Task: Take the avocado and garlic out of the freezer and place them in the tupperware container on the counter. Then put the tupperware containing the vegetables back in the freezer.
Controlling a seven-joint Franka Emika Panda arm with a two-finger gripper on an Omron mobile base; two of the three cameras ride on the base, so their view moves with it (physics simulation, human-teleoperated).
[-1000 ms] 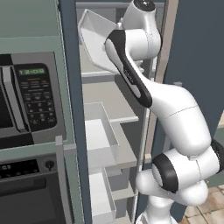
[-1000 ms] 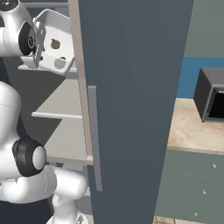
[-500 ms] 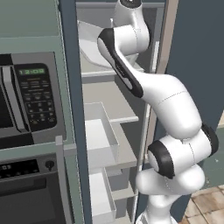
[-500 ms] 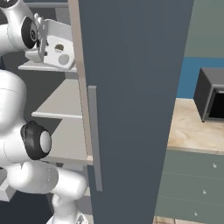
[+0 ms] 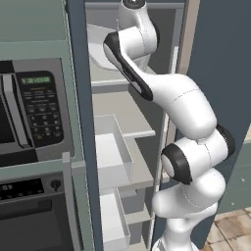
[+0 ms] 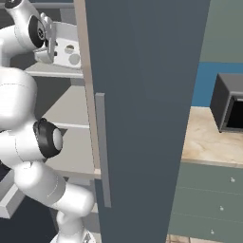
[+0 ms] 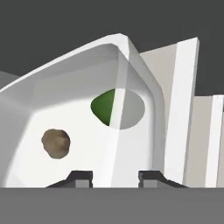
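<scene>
The white tupperware container (image 7: 87, 70) sits tilted on the top shelf of the freezer (image 5: 122, 112). Inside it lie the dark green avocado (image 7: 104, 107) and, to its left, the tan garlic (image 7: 56, 143). My gripper (image 7: 116, 177) is at the container's near wall, its two tips apart with the rim between them and a gap on each side. In the right base view the hand (image 6: 47, 35) is right against the tupperware container (image 6: 64, 47). From the left base view the arm covers most of the tupperware container (image 5: 100, 46). The counter (image 6: 213, 142) lies to the right.
The open freezer door (image 6: 142, 95) with its grey handle (image 6: 103, 152) stands close on the arm's right. White bins (image 5: 110, 147) sit inside the freezer below the top shelf. A built-in microwave (image 5: 29, 112) is to the left, and a dark box appliance (image 6: 230, 102) stands on the counter.
The arm has straightened upward and its hand has pushed further in at the top shelf. The tupperware has moved further in and down onto that shelf.
</scene>
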